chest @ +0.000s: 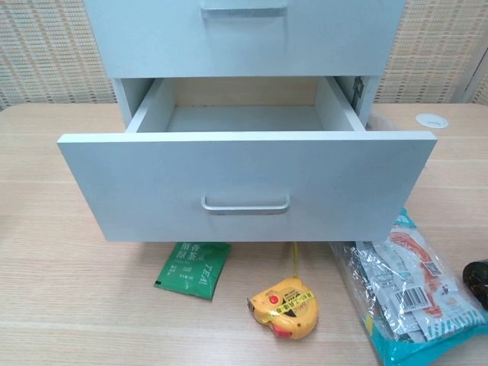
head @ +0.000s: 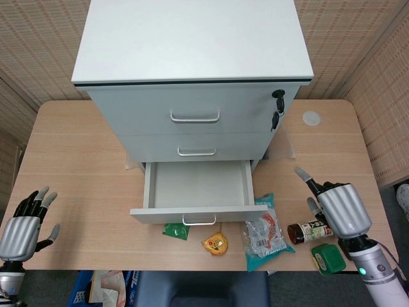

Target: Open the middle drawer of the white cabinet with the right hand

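Observation:
The white cabinet (head: 192,45) stands at the back of the table. Its lowest drawer (head: 198,192) is pulled out and empty; the chest view shows that drawer (chest: 244,183) with its handle (chest: 245,204). The drawer above it, with handle (head: 196,152), is closed, as is the top one (head: 195,117). My right hand (head: 335,208) hovers open over the table's right side, apart from the cabinet, fingers spread. My left hand (head: 24,227) is open at the front left edge. Neither hand shows in the chest view.
In front of the drawer lie a green tea sachet (chest: 193,268), a yellow tape measure (chest: 284,306) and a snack packet (chest: 400,290). A sauce bottle (head: 308,231) and green box (head: 327,258) lie under my right hand. Keys (head: 277,109) hang from the cabinet lock.

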